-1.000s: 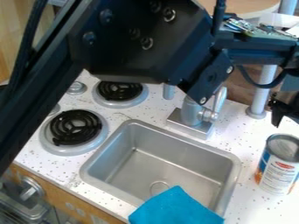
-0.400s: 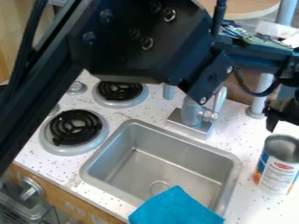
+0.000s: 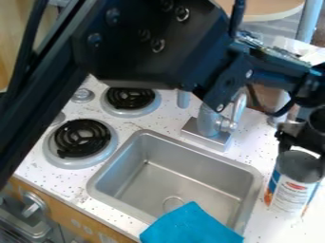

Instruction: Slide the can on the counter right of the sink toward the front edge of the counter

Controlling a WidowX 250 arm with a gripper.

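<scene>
Far left of my gripper [image 3: 302, 142]: two black coil burners [image 3: 82, 137] on the speckled desk [image 3: 147, 124]. Nearer, still left: metal sink [image 3: 166, 182], blue cloth [image 3: 190, 225] draped over its front edge. Faucet [image 3: 208, 121] behind the sink, left of me. At right, directly below me: the labelled can [image 3: 293, 190], upright on the desk, top close against me. Whether I am spread or pinching it, cannot tell.

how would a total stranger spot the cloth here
Find the speckled white counter, then the steel sink set into it. The cloth covers part of the sink's near rim, one corner pointing in over the basin. It is solid bright blue, unlike the labelled can to the sink's right and the black burners to its left.
</scene>
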